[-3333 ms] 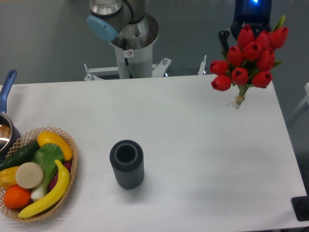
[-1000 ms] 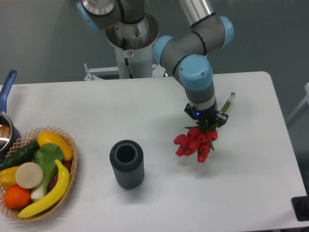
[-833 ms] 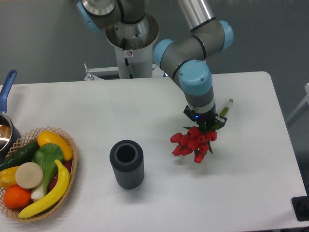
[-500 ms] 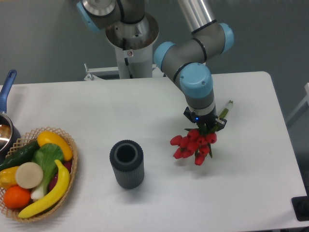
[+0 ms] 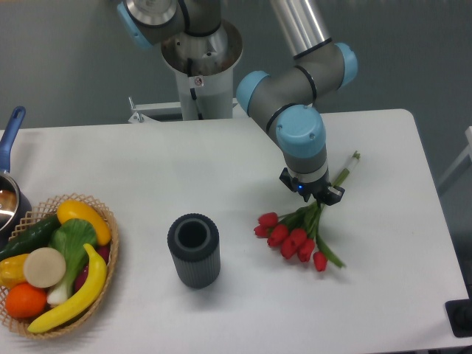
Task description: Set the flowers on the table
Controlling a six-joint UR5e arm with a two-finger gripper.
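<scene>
The flowers (image 5: 290,237), red tulips on green stems, lie flat on the white table (image 5: 243,162) right of centre. Their heads fan out toward the front left, and the stem ends (image 5: 352,158) point to the back right. My gripper (image 5: 313,192) points straight down over the middle of the stems, just behind the heads. The blue-capped wrist hides most of its fingers. They look open, standing on either side of the stems without lifting them.
A dark ribbed cylindrical vase (image 5: 194,250) stands upright left of the flowers. A wicker basket of fruit and vegetables (image 5: 55,262) sits at the front left, with a blue-handled pot (image 5: 7,184) behind it. The robot's base (image 5: 199,66) stands behind the table.
The bunch hung tilted and bunched up in the gripper half a second ago. Now it has dropped flat onto the table with its heads spread apart, and the wrist has shifted slightly.
</scene>
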